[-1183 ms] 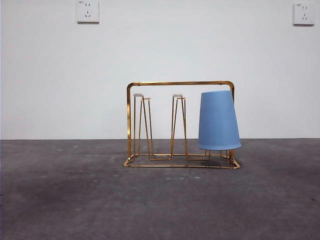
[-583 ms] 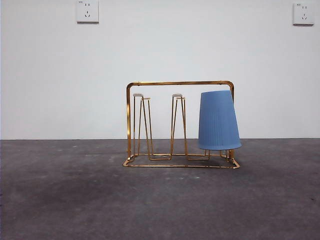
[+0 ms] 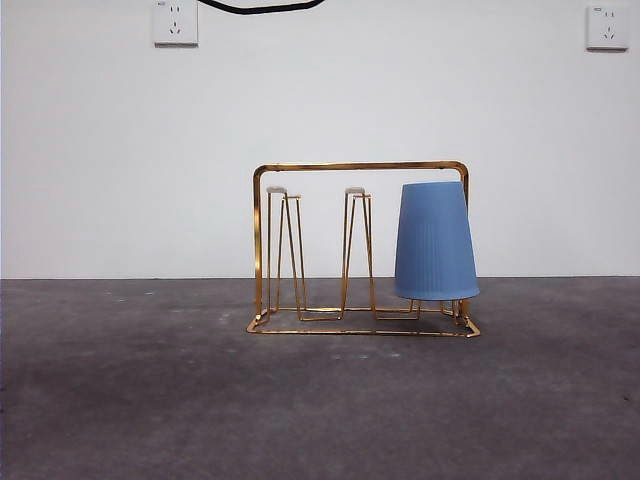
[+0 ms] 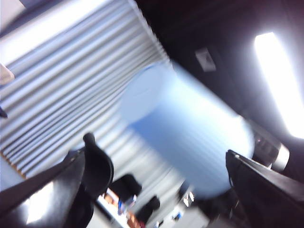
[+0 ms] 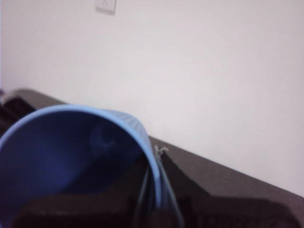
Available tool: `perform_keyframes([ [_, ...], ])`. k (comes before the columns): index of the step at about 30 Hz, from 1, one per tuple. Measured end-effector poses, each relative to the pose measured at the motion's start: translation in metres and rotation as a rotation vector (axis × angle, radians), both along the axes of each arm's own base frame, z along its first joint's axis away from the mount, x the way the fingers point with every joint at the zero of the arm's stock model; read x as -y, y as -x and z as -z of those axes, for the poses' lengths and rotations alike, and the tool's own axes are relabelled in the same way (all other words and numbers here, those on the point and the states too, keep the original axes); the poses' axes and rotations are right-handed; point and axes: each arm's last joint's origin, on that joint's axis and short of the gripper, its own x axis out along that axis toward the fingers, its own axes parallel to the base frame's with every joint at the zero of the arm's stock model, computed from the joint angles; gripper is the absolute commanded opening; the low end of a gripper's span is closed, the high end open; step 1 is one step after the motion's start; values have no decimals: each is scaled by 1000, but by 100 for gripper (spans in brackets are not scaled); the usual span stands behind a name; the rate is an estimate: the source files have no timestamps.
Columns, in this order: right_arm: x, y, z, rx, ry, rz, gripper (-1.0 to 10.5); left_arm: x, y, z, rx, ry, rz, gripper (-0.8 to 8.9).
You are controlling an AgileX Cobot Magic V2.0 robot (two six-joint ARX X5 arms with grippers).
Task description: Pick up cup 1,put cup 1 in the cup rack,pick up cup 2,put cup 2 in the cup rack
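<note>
Grey table lies open around one cup rack bearing one blue cup; the left gripper's jaws are open, the right's closed.

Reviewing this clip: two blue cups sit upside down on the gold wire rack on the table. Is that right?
Not quite. Only one blue cup sits upside down on the gold wire rack on the table; the other prongs are bare. The front view shows it.

L end effector jaws spread apart; R's closed.
</note>
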Motion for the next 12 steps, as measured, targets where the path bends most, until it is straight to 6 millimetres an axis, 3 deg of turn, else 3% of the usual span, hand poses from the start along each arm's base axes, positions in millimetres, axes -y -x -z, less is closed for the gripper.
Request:
perform_keyframes([
  [5, -23, -19, 24, 8, 12, -25, -16, -1, -2, 0, -22, 1, -9, 499],
  [12, -30, -25, 36, 18, 16, -50, -16, -4, -6, 1, -29, 2, -20, 499],
])
